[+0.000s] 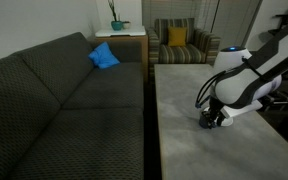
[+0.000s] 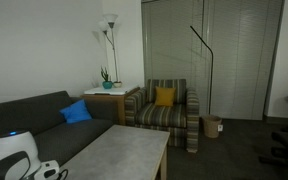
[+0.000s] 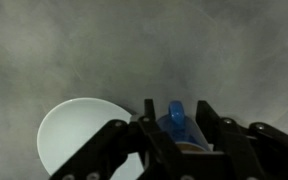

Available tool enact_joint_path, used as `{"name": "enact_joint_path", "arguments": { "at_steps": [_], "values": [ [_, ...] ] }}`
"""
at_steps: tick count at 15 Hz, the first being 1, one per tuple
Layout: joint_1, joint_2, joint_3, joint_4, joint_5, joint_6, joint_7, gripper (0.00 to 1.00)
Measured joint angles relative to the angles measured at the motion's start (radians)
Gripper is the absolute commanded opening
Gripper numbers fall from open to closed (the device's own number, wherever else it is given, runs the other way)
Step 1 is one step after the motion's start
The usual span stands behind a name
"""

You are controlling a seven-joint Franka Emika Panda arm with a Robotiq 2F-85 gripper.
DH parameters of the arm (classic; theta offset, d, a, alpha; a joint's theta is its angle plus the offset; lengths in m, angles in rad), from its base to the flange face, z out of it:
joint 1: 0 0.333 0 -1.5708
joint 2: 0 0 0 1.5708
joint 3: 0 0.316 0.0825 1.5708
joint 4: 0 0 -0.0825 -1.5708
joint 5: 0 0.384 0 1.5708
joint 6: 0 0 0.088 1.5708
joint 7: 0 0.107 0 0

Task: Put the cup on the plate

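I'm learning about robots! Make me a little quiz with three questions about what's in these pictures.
1. True or false: the cup already sits on the plate.
2. What colour is the cushion on the striped armchair? A) yellow B) red C) green
3. Fill the gap: in the wrist view, the fingers of the hand stand on either side of the ____.
Key: 1 false, the cup is beside the plate. 2 A. 3 cup.
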Motion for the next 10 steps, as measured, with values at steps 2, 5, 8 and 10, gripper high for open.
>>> {"name": "enact_joint_path", "arguments": {
  "at_steps": [2,5,8,10],
  "values": [
    [0.0,0.0,0.0,0.0,0.0,0.0,0.0,0.45],
    [0.0,0.0,0.001,0.0,0.0,0.0,0.0,0.43],
    [0.0,0.0,0.001,0.0,0.0,0.0,0.0,0.36],
    [0.0,0.0,0.002,0.0,0.0,0.0,0.0,0.28]
  ]
}}
